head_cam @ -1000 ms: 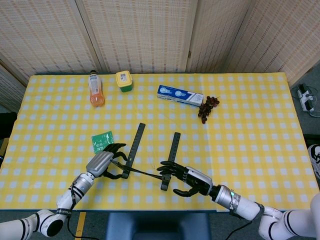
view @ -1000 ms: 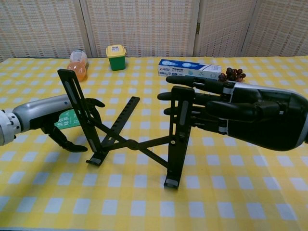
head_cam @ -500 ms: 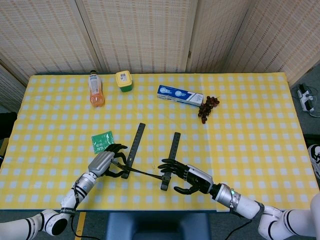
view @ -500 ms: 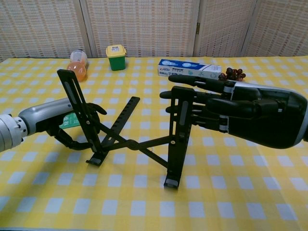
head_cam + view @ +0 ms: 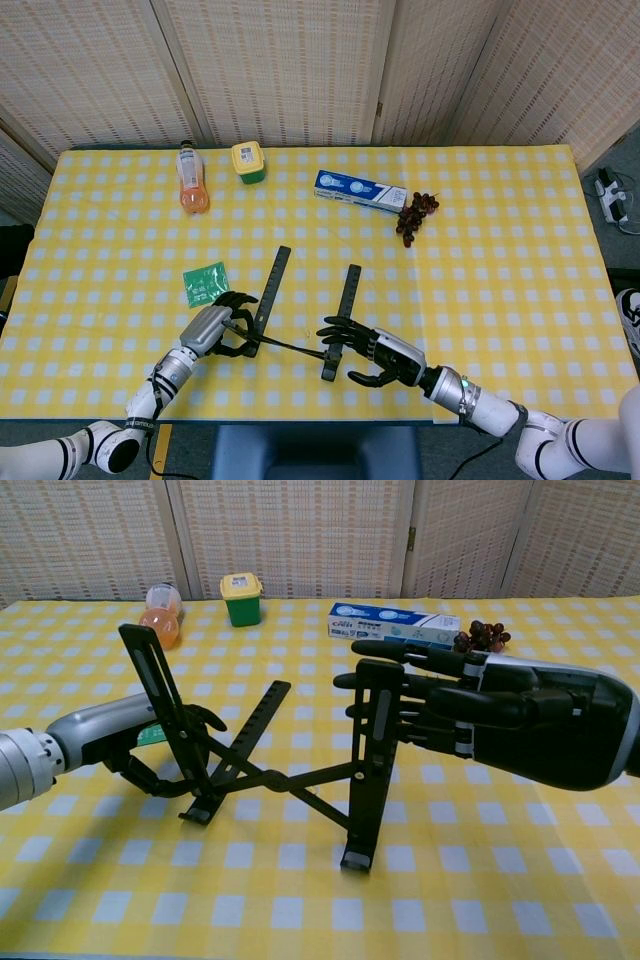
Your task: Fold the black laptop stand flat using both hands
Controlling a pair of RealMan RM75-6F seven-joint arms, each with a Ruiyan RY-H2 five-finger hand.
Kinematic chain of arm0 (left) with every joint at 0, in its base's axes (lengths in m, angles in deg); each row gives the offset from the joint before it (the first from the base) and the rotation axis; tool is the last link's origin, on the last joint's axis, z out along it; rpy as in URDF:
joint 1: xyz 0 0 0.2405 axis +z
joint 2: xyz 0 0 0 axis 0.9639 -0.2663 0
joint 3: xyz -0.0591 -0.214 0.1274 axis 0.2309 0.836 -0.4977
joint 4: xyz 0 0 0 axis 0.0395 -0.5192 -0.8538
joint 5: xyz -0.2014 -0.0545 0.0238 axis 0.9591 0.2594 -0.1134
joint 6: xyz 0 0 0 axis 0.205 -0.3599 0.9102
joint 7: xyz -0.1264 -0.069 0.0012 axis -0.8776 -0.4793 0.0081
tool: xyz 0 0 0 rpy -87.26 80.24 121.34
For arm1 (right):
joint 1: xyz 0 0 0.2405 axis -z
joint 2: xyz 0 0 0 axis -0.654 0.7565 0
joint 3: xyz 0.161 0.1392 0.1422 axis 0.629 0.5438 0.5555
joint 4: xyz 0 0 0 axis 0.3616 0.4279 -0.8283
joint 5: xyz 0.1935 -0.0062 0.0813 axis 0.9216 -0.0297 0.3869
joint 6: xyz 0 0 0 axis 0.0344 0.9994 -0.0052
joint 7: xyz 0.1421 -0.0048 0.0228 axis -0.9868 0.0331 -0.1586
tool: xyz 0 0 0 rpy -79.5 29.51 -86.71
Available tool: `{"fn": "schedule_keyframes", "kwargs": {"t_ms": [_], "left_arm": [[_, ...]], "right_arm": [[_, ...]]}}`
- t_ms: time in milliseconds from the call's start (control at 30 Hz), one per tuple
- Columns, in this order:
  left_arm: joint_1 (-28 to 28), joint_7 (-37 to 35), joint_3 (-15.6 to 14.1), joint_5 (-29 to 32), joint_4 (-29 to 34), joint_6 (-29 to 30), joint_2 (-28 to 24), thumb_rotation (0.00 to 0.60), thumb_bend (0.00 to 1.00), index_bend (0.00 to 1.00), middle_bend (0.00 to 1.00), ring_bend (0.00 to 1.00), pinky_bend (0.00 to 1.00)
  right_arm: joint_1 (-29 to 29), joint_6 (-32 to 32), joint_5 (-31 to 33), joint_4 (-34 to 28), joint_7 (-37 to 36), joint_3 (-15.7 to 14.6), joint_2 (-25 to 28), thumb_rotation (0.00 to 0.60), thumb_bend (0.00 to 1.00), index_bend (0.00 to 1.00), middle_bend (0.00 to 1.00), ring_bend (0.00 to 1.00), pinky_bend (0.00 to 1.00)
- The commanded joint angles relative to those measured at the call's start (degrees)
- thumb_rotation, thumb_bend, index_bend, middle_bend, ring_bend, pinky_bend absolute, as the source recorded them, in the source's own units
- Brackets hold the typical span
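Observation:
The black laptop stand [image 5: 300, 315] stands unfolded near the table's front edge, its two slotted uprights [image 5: 372, 750] raised and joined by crossed struts [image 5: 270, 778]. My left hand [image 5: 110, 745] curls its fingers around the left upright from the left, thumb low beside the foot; from above the left hand [image 5: 215, 327] shows against that bar. My right hand [image 5: 520, 720] has its fingers stretched out, lying along the far side of the right upright, while the thumb stays clear of it. In the head view the right hand [image 5: 372, 355] sits just right of that bar.
A green packet [image 5: 206, 283] lies just behind my left hand. At the back of the yellow checked table [image 5: 500, 280] are an orange bottle [image 5: 191, 180], a yellow-lidded green jar [image 5: 248, 162], a blue-and-white box [image 5: 360, 190] and dark grapes [image 5: 415, 215].
My left hand has lowered slightly and curled closer around the left upright. The right hand and the stand have barely moved.

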Motion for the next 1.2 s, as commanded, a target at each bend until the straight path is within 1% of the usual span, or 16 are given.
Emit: {"fn": "schedule_keyframes", "kwargs": {"t_ms": [33, 300, 600, 767, 900, 1000, 1100, 1200], "left_arm": [[0.2, 0.2, 0.0, 0.2, -0.2, 0.3, 0.2, 0.600, 0.38, 0.57, 0.21, 0.12, 0.01], [0.5, 0.7, 0.2, 0.6, -0.3, 0.9, 0.7, 0.600, 0.38, 0.58, 0.22, 0.13, 0.02], [0.6, 0.4, -0.1, 0.3, -0.4, 0.8, 0.9, 0.600, 0.44, 0.61, 0.24, 0.15, 0.02], [1.2, 0.6, 0.0, 0.4, 0.6, 1.7, 0.7, 0.600, 0.44, 0.60, 0.26, 0.15, 0.02], [2.0, 1.9, -0.3, 0.4, 3.0, 2.9, -0.6, 0.600, 0.43, 0.53, 0.26, 0.15, 0.02], [2.4, 2.8, -0.9, 0.7, 5.3, 2.9, -2.1, 0.600, 0.41, 0.48, 0.26, 0.14, 0.02], [3.0, 3.6, -1.3, 0.5, 7.1, 3.5, -3.3, 0.600, 0.39, 0.38, 0.24, 0.11, 0.01], [3.8, 4.4, -1.6, 0.0, 8.4, 4.9, -4.3, 0.600, 0.38, 0.29, 0.20, 0.07, 0.00]], "right_arm": [[0.0, 0.0, 0.0, 0.0, 0.1, 0.0, 0.0, 0.600, 0.41, 0.09, 0.14, 0.13, 0.01], [0.1, -0.1, 0.0, 0.0, 0.1, 0.0, -0.1, 0.600, 0.41, 0.09, 0.14, 0.13, 0.01], [0.3, -0.1, 0.1, 0.0, 0.2, 0.0, 0.0, 0.600, 0.41, 0.09, 0.14, 0.13, 0.01], [0.3, -0.4, 0.2, 0.2, 0.9, 0.2, 0.0, 0.600, 0.41, 0.09, 0.14, 0.13, 0.01], [0.4, -0.9, 0.7, 0.5, 3.1, 0.5, 0.0, 0.600, 0.41, 0.09, 0.14, 0.13, 0.01], [0.5, -1.5, 1.3, 0.6, 5.5, 0.9, 0.0, 0.600, 0.41, 0.09, 0.14, 0.13, 0.01], [0.6, -2.5, 2.6, 0.4, 8.4, 1.7, -0.4, 0.600, 0.41, 0.09, 0.14, 0.13, 0.01], [0.8, -3.3, 3.7, 0.2, 11.2, 2.5, -0.9, 0.600, 0.41, 0.08, 0.14, 0.13, 0.01]]}}
